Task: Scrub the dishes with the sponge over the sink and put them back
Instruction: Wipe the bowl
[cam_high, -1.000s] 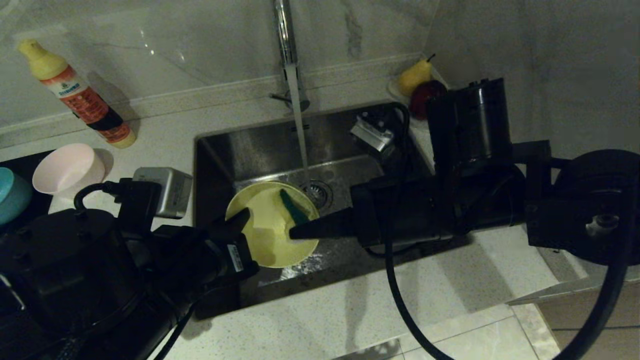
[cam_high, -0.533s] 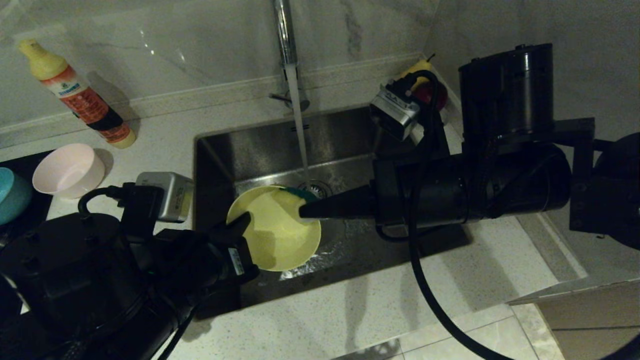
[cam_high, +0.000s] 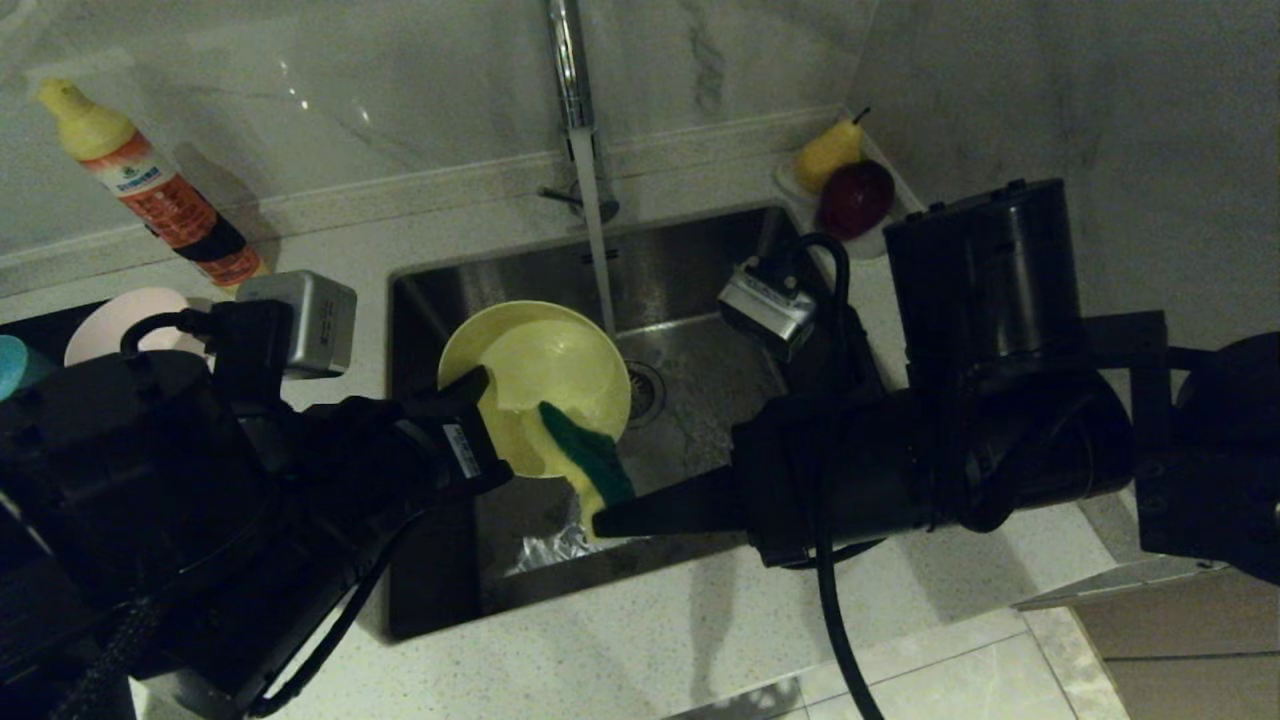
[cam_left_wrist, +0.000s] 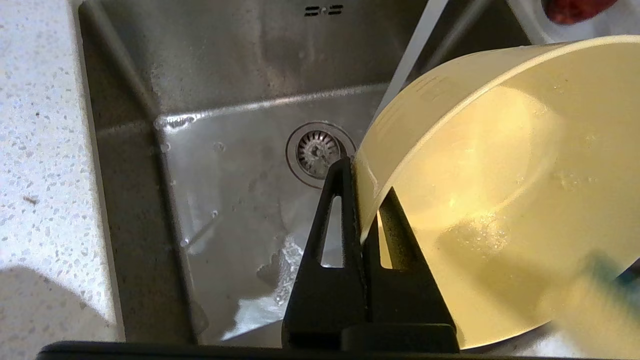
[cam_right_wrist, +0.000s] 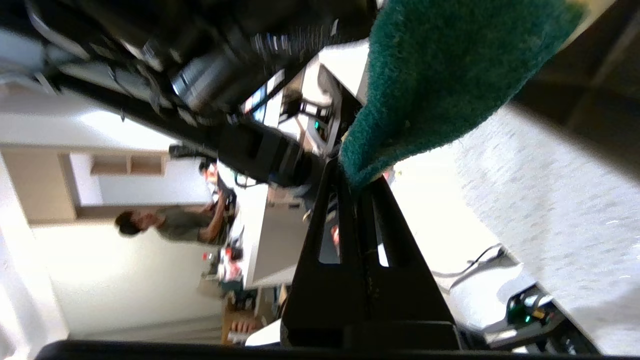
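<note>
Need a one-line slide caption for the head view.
Left gripper holds the yellow bowl over the sink; right gripper scrubs with the sponge.

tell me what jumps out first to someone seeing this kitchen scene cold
The yellow bowl stands out, tilted over the sink, its rim pinched in the left claw. At its lower edge the right claw holds the green and yellow sponge. Behind them water runs from the chrome tap, and an orange bottle stands on the counter at far left.
</note>
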